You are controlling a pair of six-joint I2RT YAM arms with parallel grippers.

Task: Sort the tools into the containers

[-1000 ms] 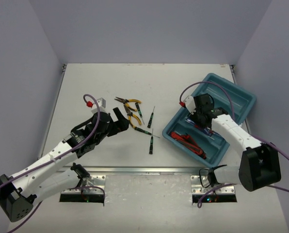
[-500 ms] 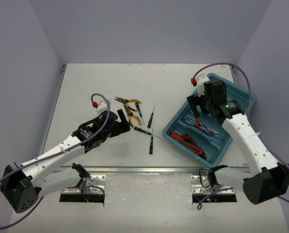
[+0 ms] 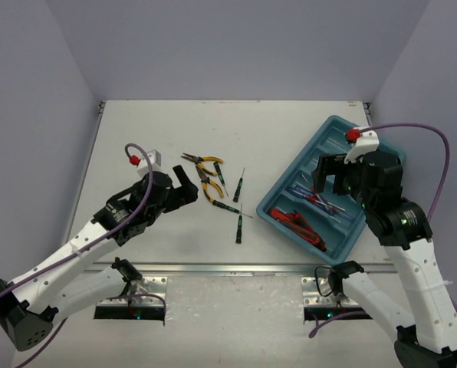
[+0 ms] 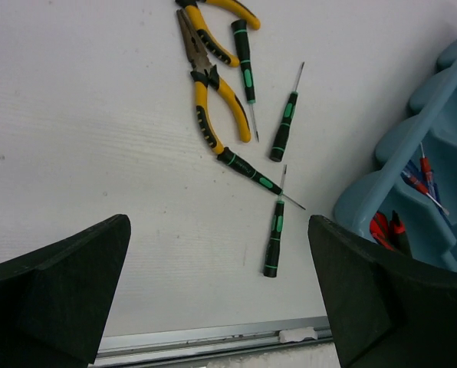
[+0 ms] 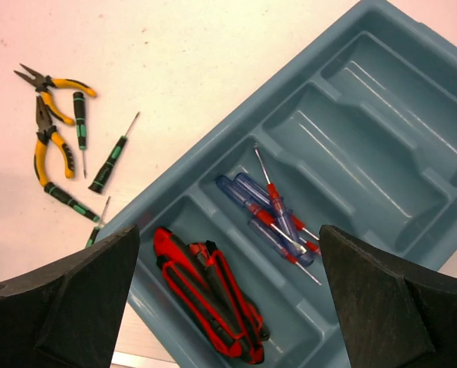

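Two yellow-handled pliers (image 3: pixel 205 172) and several black-green screwdrivers (image 3: pixel 238 227) lie on the table's middle. In the left wrist view the pliers (image 4: pixel 213 107) and screwdrivers (image 4: pixel 273 239) lie ahead of my left gripper (image 4: pixel 221 299). My left gripper (image 3: pixel 184 188) is open and empty, just left of the pliers. The teal tray (image 3: pixel 366 149) stands at the right. Red-and-black utility knives (image 5: pixel 205 295) fill its near compartment and blue screwdrivers (image 5: pixel 267 218) the one beside it. My right gripper (image 5: pixel 228 303) is open and empty, high above the tray (image 5: pixel 382 146); it also shows in the top view (image 3: pixel 332 172).
The tray's two far compartments (image 5: pixel 397 84) hold nothing. A metal rail (image 3: pixel 228 268) runs along the table's near edge. The tray's corner (image 4: pixel 443 84) shows at the right of the left wrist view.
My right gripper has lifted up out of the tray and drawn back to the right. My left gripper has shifted slightly left and away from the pliers.
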